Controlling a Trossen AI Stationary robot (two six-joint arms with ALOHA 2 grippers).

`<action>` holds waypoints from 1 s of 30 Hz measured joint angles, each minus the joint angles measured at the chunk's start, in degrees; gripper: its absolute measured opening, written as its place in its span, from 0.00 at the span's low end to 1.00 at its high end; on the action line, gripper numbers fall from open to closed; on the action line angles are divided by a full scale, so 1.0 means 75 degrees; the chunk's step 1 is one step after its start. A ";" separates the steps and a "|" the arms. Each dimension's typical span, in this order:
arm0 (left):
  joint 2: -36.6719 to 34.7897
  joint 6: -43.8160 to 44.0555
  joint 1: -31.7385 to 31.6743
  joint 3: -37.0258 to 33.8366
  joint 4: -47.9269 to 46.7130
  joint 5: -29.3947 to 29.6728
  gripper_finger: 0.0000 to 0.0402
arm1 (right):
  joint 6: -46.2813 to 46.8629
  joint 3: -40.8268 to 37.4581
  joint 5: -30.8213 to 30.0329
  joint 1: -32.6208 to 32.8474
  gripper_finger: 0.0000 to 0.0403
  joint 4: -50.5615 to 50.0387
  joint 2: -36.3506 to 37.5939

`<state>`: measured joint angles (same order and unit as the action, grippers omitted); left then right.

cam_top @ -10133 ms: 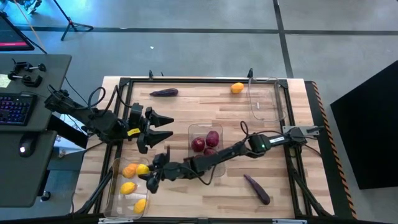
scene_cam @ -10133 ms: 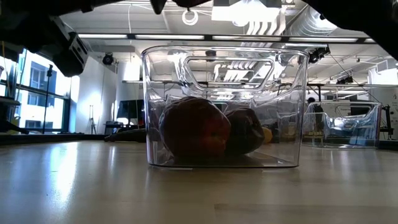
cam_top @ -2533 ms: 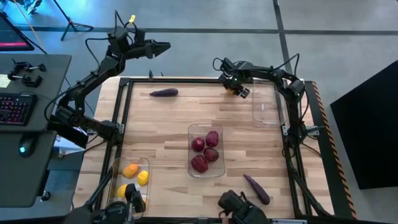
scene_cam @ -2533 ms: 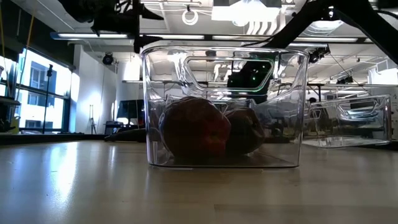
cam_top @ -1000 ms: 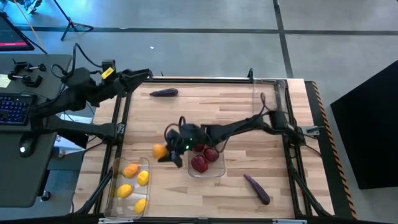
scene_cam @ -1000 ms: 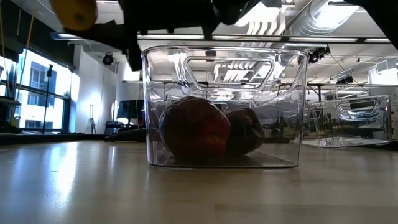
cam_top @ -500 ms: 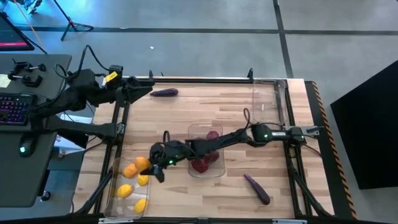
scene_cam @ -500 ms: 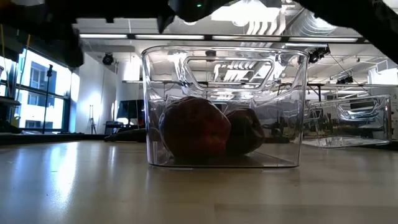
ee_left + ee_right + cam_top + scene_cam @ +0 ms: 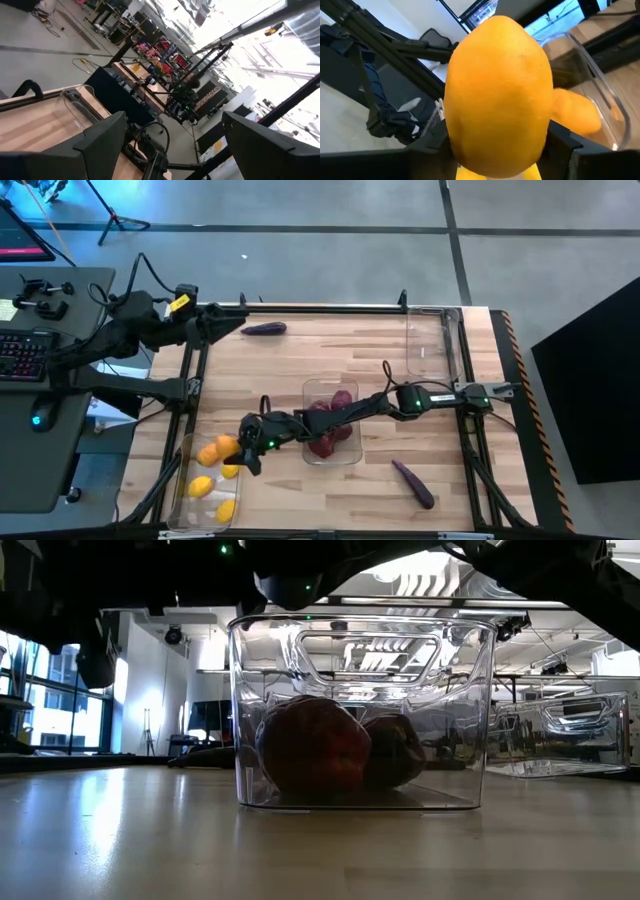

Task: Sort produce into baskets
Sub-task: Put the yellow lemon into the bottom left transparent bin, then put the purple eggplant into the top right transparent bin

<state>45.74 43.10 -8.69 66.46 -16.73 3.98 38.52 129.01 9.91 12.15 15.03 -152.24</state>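
Observation:
My right gripper point(image 9: 238, 448) reaches across the table from the right and is shut on an orange lemon-sized fruit point(image 9: 228, 443) over the far end of the near-left clear bin point(image 9: 190, 505). That bin holds several yellow and orange fruits point(image 9: 203, 485). The fruit fills the right wrist view point(image 9: 500, 95). My left gripper point(image 9: 228, 321) is open and empty at the far left corner, near a dark purple eggplant point(image 9: 264, 329) lying on the table. The middle bin point(image 9: 309, 392) holds dark red fruits point(image 9: 310, 755). My right gripper pinches the orange fruit by its two opposite sides point(image 9: 457, 150) between its two fingers point(image 9: 567, 145). The fingers come roughly level from the table's right side. The fruit is lifted clear above the bin's far rim point(image 9: 600, 85).
An empty clear bin point(image 9: 430, 340) stands at the far right. A second purple eggplant point(image 9: 412, 483) lies near the front right. My right arm point(image 9: 360, 408) stretches over the middle bin. A desk with a keyboard point(image 9: 25, 350) stands left of the table.
My right gripper has carried the orange fruit from beside the middle bin toward the table's near left, over the far end of the left bin, still shut on it. In the last half second it has slowed but is still moving.

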 joint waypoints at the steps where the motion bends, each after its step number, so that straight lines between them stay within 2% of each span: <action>1: 0.0000 0.0039 -0.0003 0.0000 0.0001 0.0032 0.78 | -0.0003 -0.0049 -0.0002 0.0002 0.47 0.0000 0.0002; 4: 0.0000 0.0042 -0.0002 0.0000 0.0001 0.0138 0.78 | -0.0036 -0.0070 -0.0004 0.0002 0.54 -0.0197 0.0002; 10: 0.0000 0.0040 -0.0003 0.0000 0.0003 0.0370 0.78 | -0.0136 -0.0070 -0.0058 0.0002 0.79 -0.0092 0.0002; 13: 0.0000 0.0040 -0.0001 0.0000 0.0003 0.0371 0.78 | -0.0003 -0.0070 -0.0234 0.0005 0.88 0.0052 0.0005; 17: 0.0000 0.0037 -0.0001 0.0000 0.0003 0.0374 0.78 | 0.0335 -0.0067 0.0082 -0.0038 0.91 0.0709 0.0011; 23: 0.0000 0.0034 -0.0002 0.0000 -0.0006 0.0374 0.78 | -0.0071 -0.0031 0.0141 -0.0156 0.91 0.1476 0.0053; 26: 0.0000 0.0031 0.0000 0.0000 -0.0012 0.0374 0.78 | -0.0372 0.0239 0.0755 -0.0337 0.91 0.1475 0.0083; 30: 0.0000 0.0029 -0.0003 0.0000 -0.0017 0.0365 0.78 | -0.0481 0.0417 0.2010 -0.0689 0.91 0.1110 0.0101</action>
<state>45.74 43.32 -8.71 66.46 -16.86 6.72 34.92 132.14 24.98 6.98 23.36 -151.48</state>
